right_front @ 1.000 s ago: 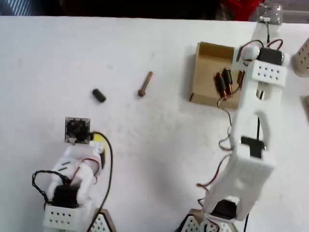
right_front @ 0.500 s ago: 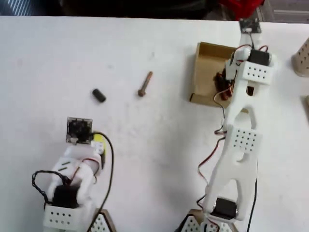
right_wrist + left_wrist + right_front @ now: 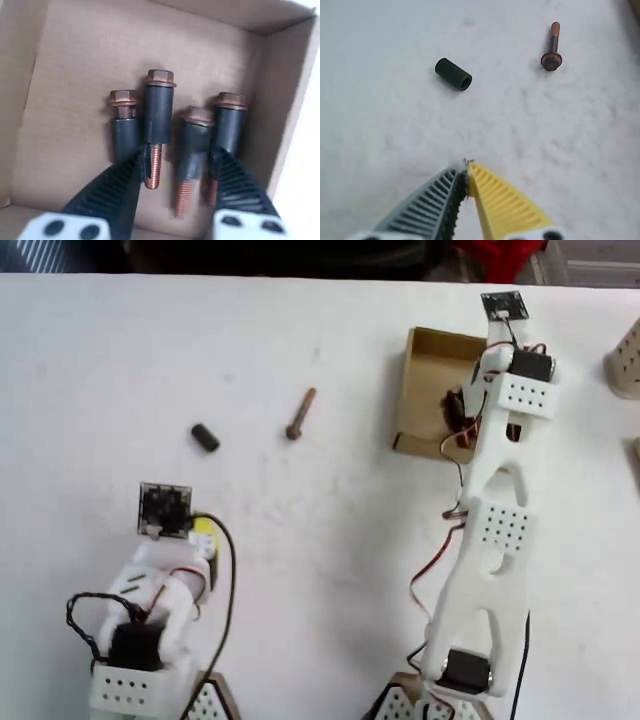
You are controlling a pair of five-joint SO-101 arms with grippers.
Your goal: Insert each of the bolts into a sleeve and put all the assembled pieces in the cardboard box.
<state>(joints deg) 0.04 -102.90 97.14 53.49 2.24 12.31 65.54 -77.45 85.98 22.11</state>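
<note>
the counter (image 3: 320, 330) is plain white. on it lie a copper-coloured bolt (image 3: 552, 47) and a black sleeve (image 3: 453, 74). the cardboard box (image 3: 75, 60) is tan brown; the assembled pieces (image 3: 159, 120) in it are copper bolts in black sleeves. the left gripper (image 3: 466, 167) has one grey finger (image 3: 427, 210) and one yellow finger (image 3: 502, 205), both ribbed. the right gripper (image 3: 180, 156) has black ribbed fingers (image 3: 107, 195). the left arm (image 3: 150, 610) and right arm (image 3: 495, 540) are white, with panels of small round holes; red wires (image 3: 425, 570) trail along the right arm, a black cable (image 3: 229, 570) along the left.
</note>
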